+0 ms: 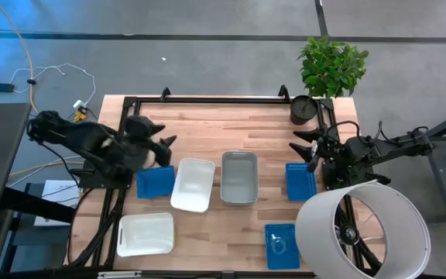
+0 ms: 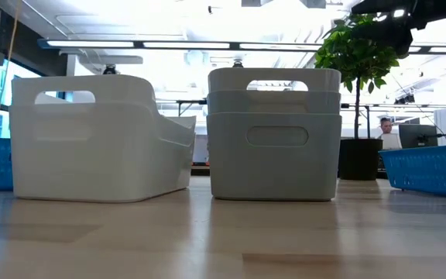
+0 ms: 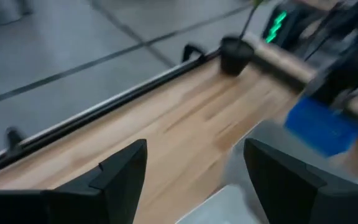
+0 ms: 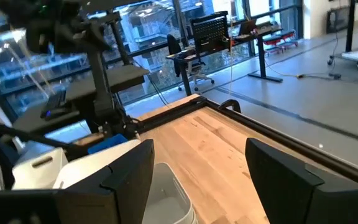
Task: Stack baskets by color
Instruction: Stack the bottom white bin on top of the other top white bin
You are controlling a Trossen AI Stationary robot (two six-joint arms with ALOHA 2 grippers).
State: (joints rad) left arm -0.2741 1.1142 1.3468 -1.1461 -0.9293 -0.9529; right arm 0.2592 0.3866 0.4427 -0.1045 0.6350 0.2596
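Baskets sit sorted into partial groups on the counter [image 1: 207, 116]. Grey stack [image 1: 239, 177] at centre, seemingly three nested per low view, w/ a tilted white basket [image 1: 193, 184] just beside it on its left. Another white basket [image 1: 145, 233] lies apart near the front edge, likely awaiting stacking. Blue ones are split: one [image 1: 155, 182] at left beside the left gripper [image 1: 163, 144], two at right [image 1: 300, 180] & [image 1: 282, 246], so prob. not yet combined.

Left gripper hangs above the counter near the white/blue pair, fingers apart, nothing held. Right gripper [image 1: 304, 147] waits by the plant pot [image 1: 303, 109], fingers apart too, empty. Big white cylinder [image 1: 362, 230] sits at front right.
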